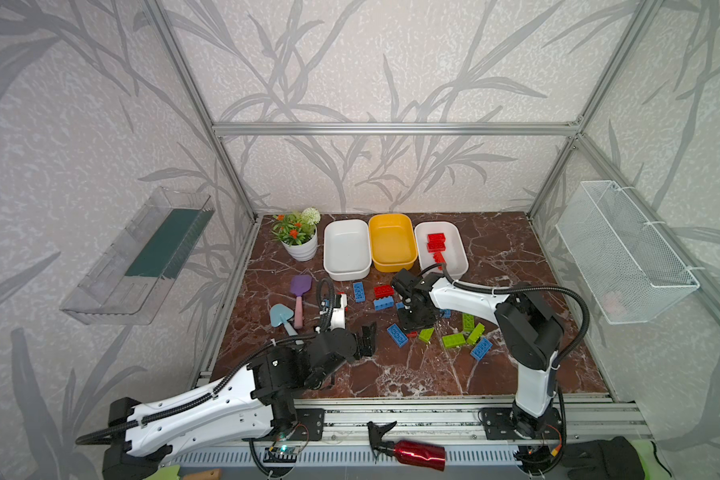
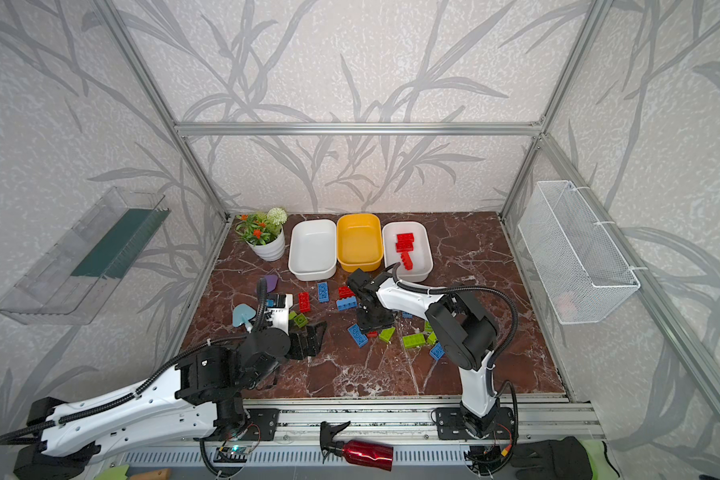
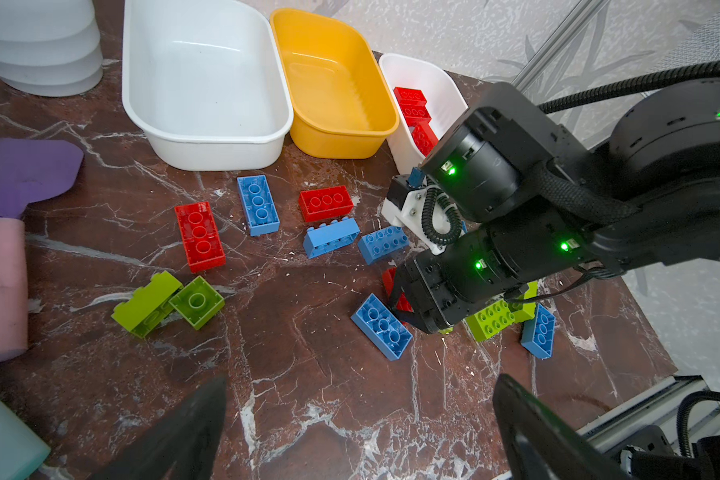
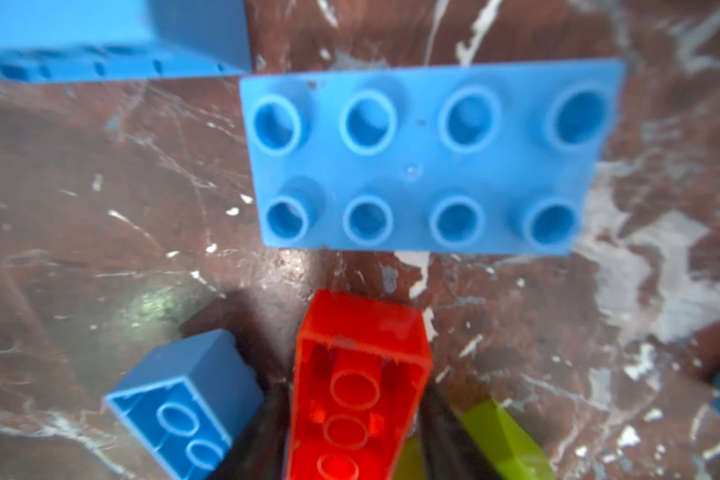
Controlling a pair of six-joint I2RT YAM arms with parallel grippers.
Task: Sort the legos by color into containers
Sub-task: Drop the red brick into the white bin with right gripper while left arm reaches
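Right gripper (image 4: 352, 432) closing on red brick (image 4: 360, 345) down at table (image 1: 391, 374) among blue, green legos; left gripper (image 3: 358, 399) fingers wide apart; sorted red bricks (image 1: 436, 243) in right-hand white tub (image 1: 454, 253)

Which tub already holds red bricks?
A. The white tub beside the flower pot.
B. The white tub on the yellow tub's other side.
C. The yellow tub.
B: red bricks lie inside that white tub; the yellow tub and the white tub by the pot hold none; pot.
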